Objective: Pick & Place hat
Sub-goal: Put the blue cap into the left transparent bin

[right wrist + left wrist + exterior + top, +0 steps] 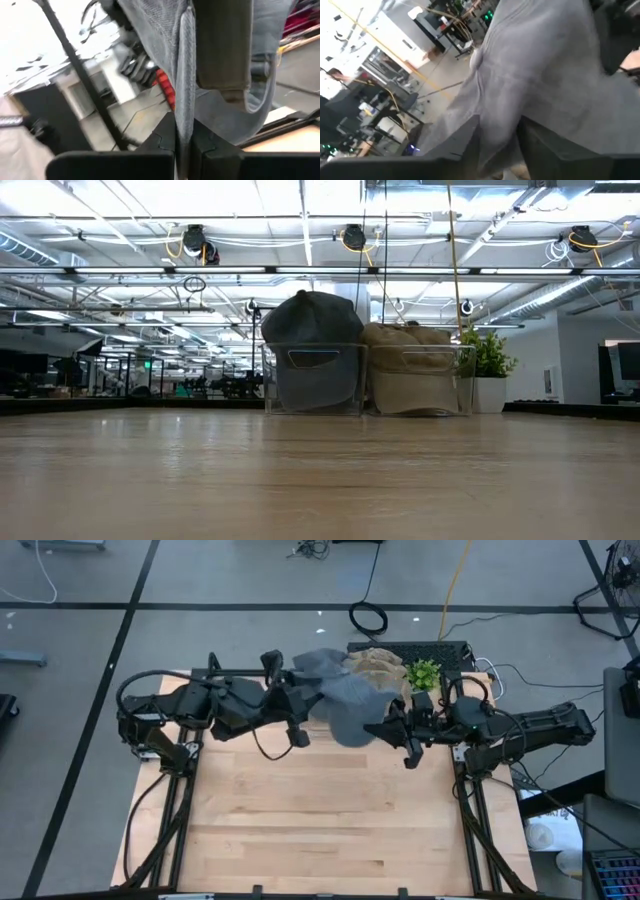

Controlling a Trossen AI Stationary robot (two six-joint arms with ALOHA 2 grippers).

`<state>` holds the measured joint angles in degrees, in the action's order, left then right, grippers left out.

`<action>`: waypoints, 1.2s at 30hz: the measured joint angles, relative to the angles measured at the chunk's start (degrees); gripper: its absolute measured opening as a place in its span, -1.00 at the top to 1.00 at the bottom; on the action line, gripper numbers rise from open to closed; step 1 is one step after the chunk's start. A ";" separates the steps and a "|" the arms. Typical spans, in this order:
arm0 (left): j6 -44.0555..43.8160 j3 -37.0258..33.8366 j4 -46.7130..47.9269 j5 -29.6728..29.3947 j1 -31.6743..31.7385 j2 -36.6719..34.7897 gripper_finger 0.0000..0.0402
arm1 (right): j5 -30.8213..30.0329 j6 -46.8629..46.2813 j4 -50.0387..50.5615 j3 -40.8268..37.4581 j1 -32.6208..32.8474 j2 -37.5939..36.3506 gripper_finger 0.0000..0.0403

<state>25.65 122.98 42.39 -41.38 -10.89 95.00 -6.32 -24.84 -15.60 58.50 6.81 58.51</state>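
Both hands are holding the grey hat (345, 700) aloft: right hand (388, 726) pinching its brim, left hand (297, 698) loosening; placing remains.

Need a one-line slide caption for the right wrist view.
Right gripper shut on the grey cap's fabric edge, cap hanging above the wooden table.

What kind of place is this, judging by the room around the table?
Probably a robotics lab or open workshop: exposed ceiling pipes with hanging cable reels, cables on a bare concrete floor, and a wooden table on a metal frame.
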 joint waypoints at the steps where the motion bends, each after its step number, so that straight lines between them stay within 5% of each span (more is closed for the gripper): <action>1: -0.94 -0.02 0.71 0.25 -0.12 -0.07 0.27 | 1.33 -0.02 0.60 0.00 0.00 -0.12 0.99; 12: -17.04 0.00 8.36 22.19 2.22 -3.08 -0.23 | 9.57 -3.00 13.66 0.02 0.04 -0.62 1.00; 25: -29.19 0.02 14.79 44.40 8.89 -5.09 -0.33 | 14.03 -3.10 13.28 0.04 0.79 0.25 1.00; 36: -29.25 0.02 15.32 49.78 12.52 -4.36 -0.33 | 14.25 -3.50 9.72 0.04 2.97 4.16 1.00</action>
<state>-3.59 123.00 57.71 8.40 1.63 90.64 7.93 -28.34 -5.88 58.54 9.78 62.67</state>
